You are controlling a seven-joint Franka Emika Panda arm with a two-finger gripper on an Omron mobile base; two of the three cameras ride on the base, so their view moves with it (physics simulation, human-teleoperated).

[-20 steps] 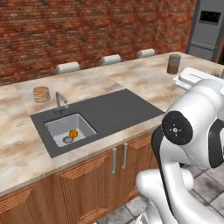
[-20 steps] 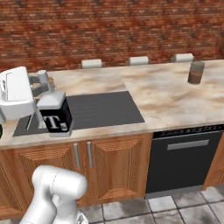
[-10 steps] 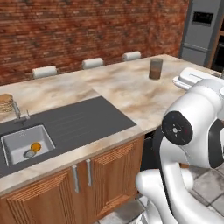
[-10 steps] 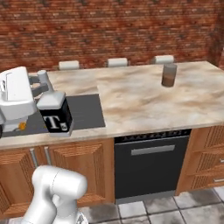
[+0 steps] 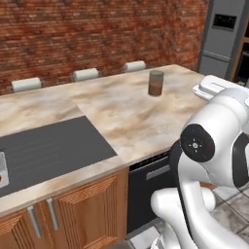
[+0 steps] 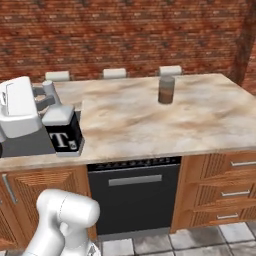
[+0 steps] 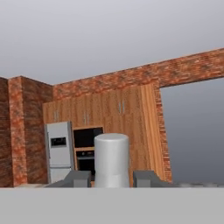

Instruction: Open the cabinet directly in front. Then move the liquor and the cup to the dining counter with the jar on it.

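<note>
Bottle (image 6: 62, 133) pinched between the fingers (image 7: 79, 179), its pale cap (image 7: 112, 159) standing up between them; jar (image 6: 166, 89) well beyond, hand level.

A pale cap (image 7: 112, 159) stands upright between the two dark fingertips (image 7: 78, 179), which sit close against its sides. Beyond it rises a wall of tall wooden cabinets (image 7: 118, 114) with silver handles. A steel fridge (image 7: 58, 151) and a black built-in oven (image 7: 86, 153) stand to the left, flanked by brick wall (image 7: 24, 127).
</note>
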